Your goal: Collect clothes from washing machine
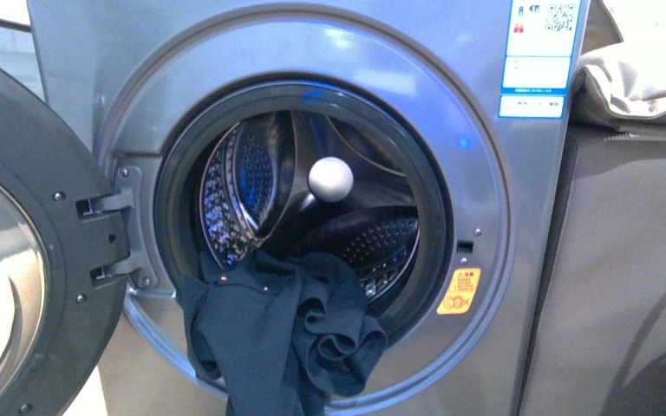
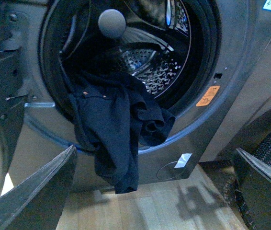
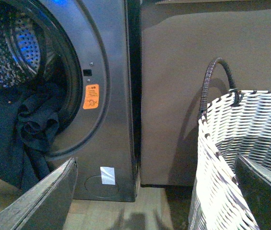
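The grey washing machine (image 1: 520,217) fills the front view with its round door (image 1: 17,260) swung open to the left. The dark navy clothes (image 1: 269,334) hang out of the drum over the lower rim, limp and bunched, down the machine's front. In the left wrist view the clothes (image 2: 114,124) hang ahead of my open left gripper (image 2: 157,191), apart from its fingers (image 2: 39,191). My right gripper (image 3: 157,191) is open too, empty, with the clothes (image 3: 16,139) off to one side of it. Neither arm shows in the front view.
A white ball (image 1: 330,179) sits inside the steel drum (image 1: 373,243). A grey-and-white woven basket (image 3: 241,158) with a dark handle stands on the wooden floor (image 2: 150,206) beside the washer, close to my right gripper. A grey covered unit (image 1: 633,277) stands right of the machine.
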Robot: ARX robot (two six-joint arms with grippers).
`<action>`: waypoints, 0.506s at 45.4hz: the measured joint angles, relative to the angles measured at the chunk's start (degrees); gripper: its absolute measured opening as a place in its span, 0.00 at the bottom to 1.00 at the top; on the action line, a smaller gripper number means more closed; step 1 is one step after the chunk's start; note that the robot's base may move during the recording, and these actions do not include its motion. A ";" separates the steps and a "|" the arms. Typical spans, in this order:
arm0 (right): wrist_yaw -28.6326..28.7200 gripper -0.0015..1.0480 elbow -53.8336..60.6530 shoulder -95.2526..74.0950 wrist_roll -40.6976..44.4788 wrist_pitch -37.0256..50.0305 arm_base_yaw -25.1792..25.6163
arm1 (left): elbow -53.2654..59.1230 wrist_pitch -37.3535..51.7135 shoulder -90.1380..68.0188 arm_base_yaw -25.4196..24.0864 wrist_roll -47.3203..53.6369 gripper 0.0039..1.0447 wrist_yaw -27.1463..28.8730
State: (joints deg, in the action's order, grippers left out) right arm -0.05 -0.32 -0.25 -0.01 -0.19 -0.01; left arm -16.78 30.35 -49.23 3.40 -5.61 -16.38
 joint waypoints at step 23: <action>0.00 0.93 0.00 0.00 0.00 0.00 -0.02 | -22.88 5.33 -36.35 11.45 0.85 0.94 7.02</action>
State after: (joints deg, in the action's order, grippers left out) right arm -0.05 -0.32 -0.25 -0.01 -0.19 -0.03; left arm -39.66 35.68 -85.58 14.85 -4.75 -9.37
